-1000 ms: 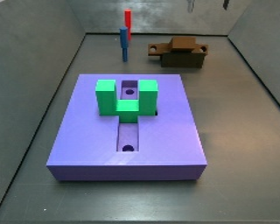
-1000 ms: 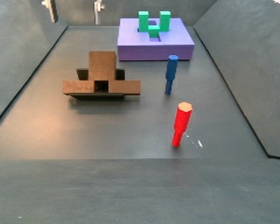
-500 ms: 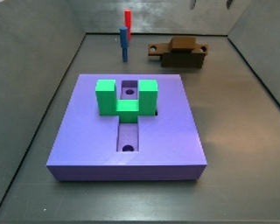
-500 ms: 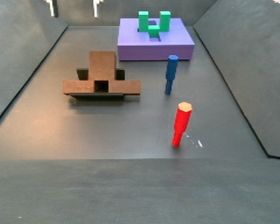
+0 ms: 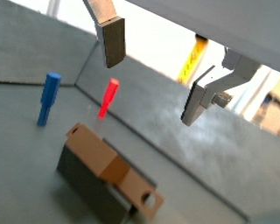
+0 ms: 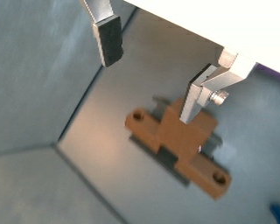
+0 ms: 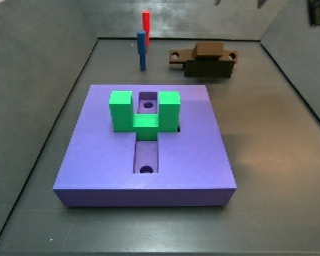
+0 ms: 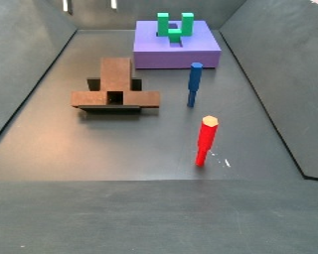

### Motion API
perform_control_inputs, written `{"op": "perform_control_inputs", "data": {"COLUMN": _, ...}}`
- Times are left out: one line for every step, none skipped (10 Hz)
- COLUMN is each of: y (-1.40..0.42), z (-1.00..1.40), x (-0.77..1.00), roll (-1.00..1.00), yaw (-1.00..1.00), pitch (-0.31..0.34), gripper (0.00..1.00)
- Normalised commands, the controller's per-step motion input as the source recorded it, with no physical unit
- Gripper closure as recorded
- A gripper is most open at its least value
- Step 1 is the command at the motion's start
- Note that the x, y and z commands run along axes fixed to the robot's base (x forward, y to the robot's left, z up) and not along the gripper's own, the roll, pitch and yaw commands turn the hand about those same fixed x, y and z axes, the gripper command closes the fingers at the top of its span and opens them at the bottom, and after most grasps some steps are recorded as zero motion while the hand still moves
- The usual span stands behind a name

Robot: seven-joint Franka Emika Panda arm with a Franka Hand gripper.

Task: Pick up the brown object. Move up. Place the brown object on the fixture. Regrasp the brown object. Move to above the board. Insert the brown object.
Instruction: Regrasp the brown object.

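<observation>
The gripper (image 6: 154, 74) hangs up high with its fingers spread wide, nothing between them. The brown object (image 6: 178, 147) sits on the fixture (image 8: 115, 98) well below it.

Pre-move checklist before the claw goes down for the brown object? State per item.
1. Claw open, nothing between the fingers: ok in both wrist views.
2. Claw above the brown object: ok; it lies below the fingers in a wrist view.
3. Brown object resting across the fixture, not yet lifted: ok.
4. Blue peg and red peg upright, apart from the brown object: ok.
5. Board slot free ahead of the green block: ok.
6. Fingers lined up with the bar's raised middle: cannot tell.
</observation>
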Motion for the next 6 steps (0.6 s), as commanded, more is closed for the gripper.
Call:
{"op": "perform_control_inputs", "data": {"y": 0.00, "z": -0.39, "x": 0.00, "roll": 0.70, "yaw": 0.64, "pitch": 0.191, "gripper": 0.00}}
{"op": "perform_control_inputs", "data": {"y": 0.00, "z": -0.47, "x": -0.03, "roll": 0.64, "yaw": 0.53, "pitch": 0.097, "gripper": 0.00}}
{"op": "perform_control_inputs", "data": {"y": 0.00, "z": -0.43, "x": -0.01, "roll": 0.65, "yaw": 0.47, "pitch": 0.097, "gripper": 0.00}}
{"op": "perform_control_inputs", "data": {"y": 0.00, "z": -0.36, "x": 0.00, "roll": 0.56, "yaw": 0.31, "pitch": 0.066, "gripper": 0.00}}
{"op": "perform_control_inputs", "data": {"y": 0.00, "z": -0.31, "x": 0.03, "roll": 0.33, "yaw": 0.08, "pitch": 0.000, "gripper": 0.00}}
{"op": "perform_control_inputs", "data": {"y": 0.02, "z": -0.30, "x": 0.00, "roll": 0.33, "yaw": 0.00, "pitch": 0.000, "gripper": 0.00}}
